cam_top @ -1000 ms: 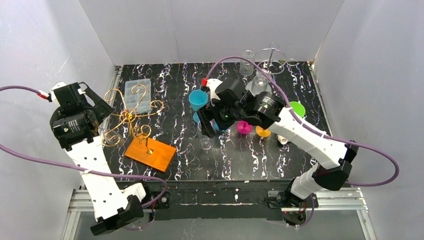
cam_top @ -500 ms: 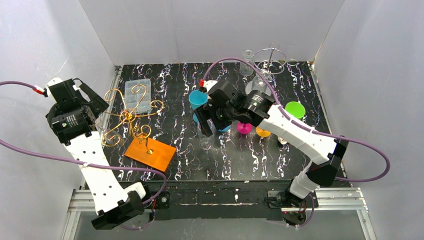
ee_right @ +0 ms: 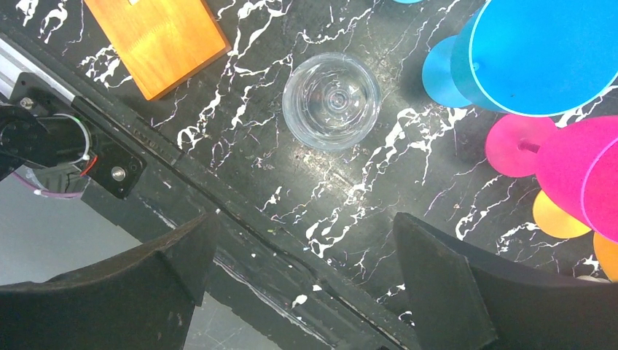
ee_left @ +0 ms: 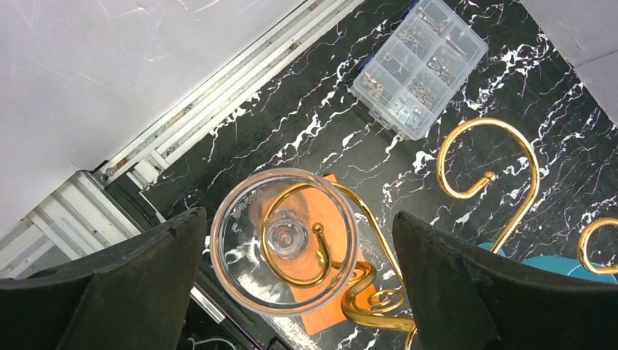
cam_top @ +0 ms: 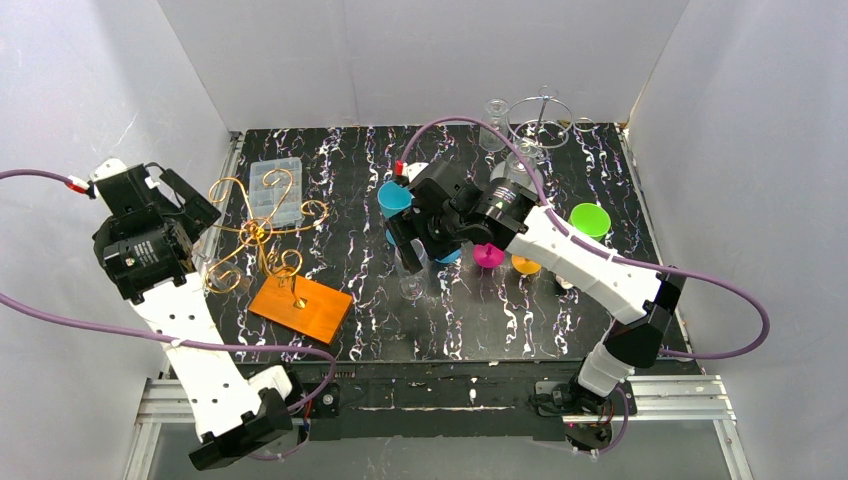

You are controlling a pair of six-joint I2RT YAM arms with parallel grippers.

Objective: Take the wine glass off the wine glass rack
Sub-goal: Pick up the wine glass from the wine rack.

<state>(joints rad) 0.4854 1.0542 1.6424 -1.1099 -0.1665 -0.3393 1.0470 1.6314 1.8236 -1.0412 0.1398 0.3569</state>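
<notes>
Two grippers, both spread wide, neither closed on anything. Left gripper point(ee_left: 299, 222) hanging over the wine glass point(ee_left: 284, 239), dark fingers point(ee_left: 109, 292) flanking it in the wrist picture without touching. Wine glass not yet off the wine glass rack point(cam_top: 258, 235) — hung at the rack's left side, near the left edge of the table point(cam_top: 350, 180).

Left wrist only: wine glass seen end-on as a clear round outline, one gold hook point(ee_left: 266, 219) curled round the stem.
Right wrist only: second clear glass point(ee_right: 331, 100) upright on the table beyond the right gripper point(ee_right: 304, 219), near a blue cup point(ee_right: 543, 51) and a magenta cup point(ee_right: 576, 168).
Top view only: full layout, with a silver wire stand point(cam_top: 540, 110) at the rear right and a green cup point(cam_top: 590, 218).

Materials: rack of thin gold wire bent into scrolls, set on a flat orange block point(cam_top: 300, 307); compartment box point(ee_left: 420, 67) of clear plastic, small metal parts inside; table black with white marble veining; cups smooth and brightly coloured.

Against one second ago: right arm drawn leftward; left wrist nudged slightly left; jaw spread unchanged on both — wine glass in the same place.
</notes>
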